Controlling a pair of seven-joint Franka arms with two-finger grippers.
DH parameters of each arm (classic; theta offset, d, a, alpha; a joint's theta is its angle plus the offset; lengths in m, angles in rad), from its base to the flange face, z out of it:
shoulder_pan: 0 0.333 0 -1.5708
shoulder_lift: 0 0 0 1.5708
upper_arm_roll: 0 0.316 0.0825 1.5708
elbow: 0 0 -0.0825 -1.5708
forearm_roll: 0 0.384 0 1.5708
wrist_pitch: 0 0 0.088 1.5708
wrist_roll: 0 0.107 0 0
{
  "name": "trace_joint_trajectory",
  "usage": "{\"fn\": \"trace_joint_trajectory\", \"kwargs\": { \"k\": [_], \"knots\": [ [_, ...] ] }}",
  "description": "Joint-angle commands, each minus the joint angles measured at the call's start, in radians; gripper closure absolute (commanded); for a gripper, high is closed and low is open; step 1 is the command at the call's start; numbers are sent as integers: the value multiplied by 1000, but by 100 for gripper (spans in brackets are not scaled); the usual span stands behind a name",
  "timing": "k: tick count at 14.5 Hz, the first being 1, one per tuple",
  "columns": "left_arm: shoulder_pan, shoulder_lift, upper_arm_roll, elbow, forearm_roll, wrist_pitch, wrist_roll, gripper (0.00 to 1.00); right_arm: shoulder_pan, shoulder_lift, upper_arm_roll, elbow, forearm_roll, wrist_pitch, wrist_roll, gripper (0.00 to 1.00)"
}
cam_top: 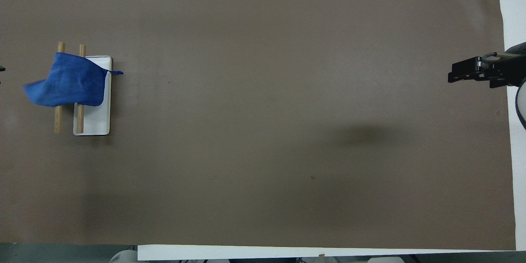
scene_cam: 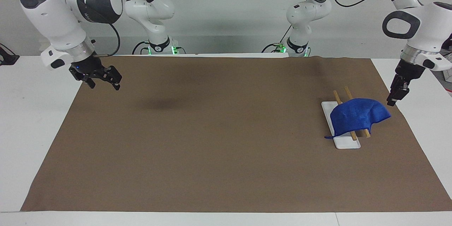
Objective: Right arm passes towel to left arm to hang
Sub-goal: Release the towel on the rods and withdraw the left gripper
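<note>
2 wooden rails [scene_cam: 348, 113] under blue towel [scene_cam: 356, 116], left pincer [scene_cam: 395, 96] state unclear, right pincer [scene_cam: 102, 79] apart.

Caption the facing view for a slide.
Blue towel draped over a two-bar wooden rack; left pincer just beside it, right pincer waiting open.

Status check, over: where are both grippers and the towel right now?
Left gripper clear of the towel, beside it. Towel draped over the wooden rack. Right gripper open, waiting. Nothing in the way.
</note>
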Motion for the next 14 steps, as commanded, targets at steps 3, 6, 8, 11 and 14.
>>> {"fn": "trace_joint_trajectory", "kwargs": {
  "k": [3,6,8,11,14],
  "knots": [
    [-7,14,-7,113,112,-121,14,0,-14,-9,4,13,-16,-8,-21,0],
    [-62,32,-12,240,160,-305,17,0,-12,-11,4,11,-15,-8,-18,0],
    [-134,41,-12,325,169,-458,20,0,-12,-11,4,11,-15,-7,-15,0],
    [-241,37,-13,385,183,-673,200,0,-12,-11,4,8,-15,-5,-17,0],
    [-307,44,-6,468,204,-855,345,0,-14,-11,0,8,-15,-4,-21,0]
  ]
}}
